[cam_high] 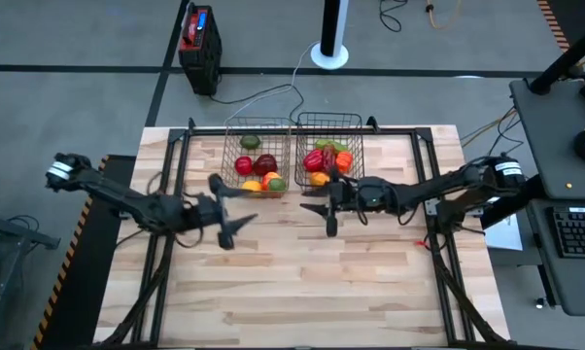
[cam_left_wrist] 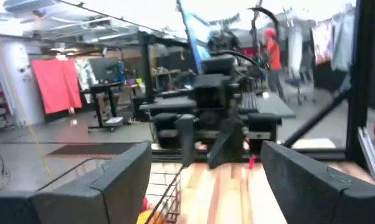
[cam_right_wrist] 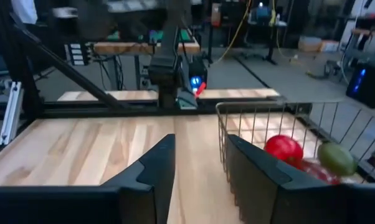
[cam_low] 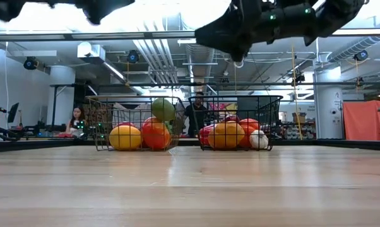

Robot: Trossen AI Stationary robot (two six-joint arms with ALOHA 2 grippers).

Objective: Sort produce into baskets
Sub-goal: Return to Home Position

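Draw the left gripper (cam_high: 232, 205) and right gripper (cam_high: 324, 211), both mid-frame in the high view with fingers spread and empty, straight back and up. Stay clear of the two wire baskets (cam_high: 257, 121) at upper centre, holding the produce (cam_high: 264, 163). Avoid snagging rims.

The worktop (cam_high: 302, 282) carries two baskets, a left basket (cam_high: 236, 136) and a right basket (cam_high: 356, 131). Two hands hang over it, a left hand (cam_high: 236, 209) and a right hand (cam_high: 322, 206). One garlic bulb (cam_low: 259, 140) shows.
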